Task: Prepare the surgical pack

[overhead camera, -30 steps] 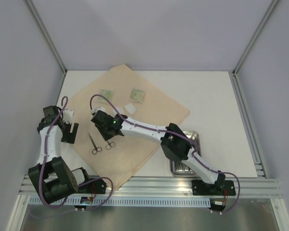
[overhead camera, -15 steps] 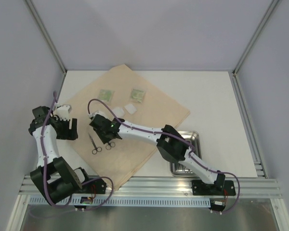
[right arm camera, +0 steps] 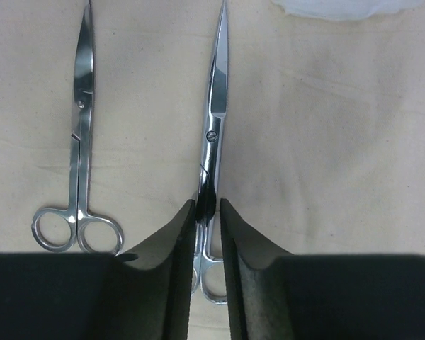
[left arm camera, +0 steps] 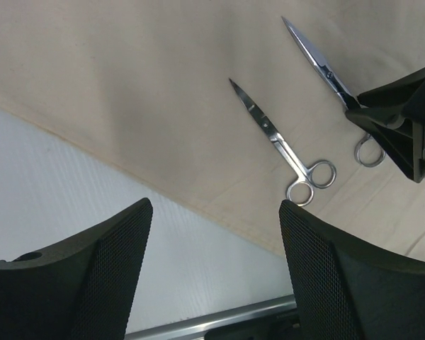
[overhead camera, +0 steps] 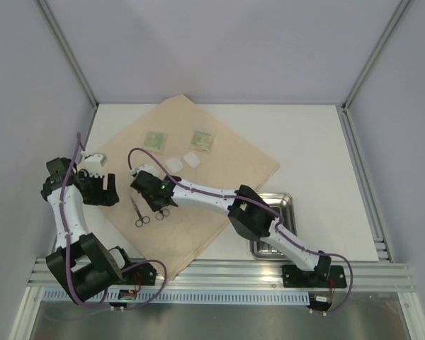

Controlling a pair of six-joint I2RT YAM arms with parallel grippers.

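Table (overhead camera: 319, 152): tan cloth (overhead camera: 227, 166), steel tray (overhead camera: 286, 204)

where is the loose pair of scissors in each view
top external: loose scissors on the cloth, left of centre.
left wrist: loose scissors mid-frame, slanting.
right wrist: loose scissors at left, tips up.
shared landmark: other scissors beside them, pinched by the right fingers.
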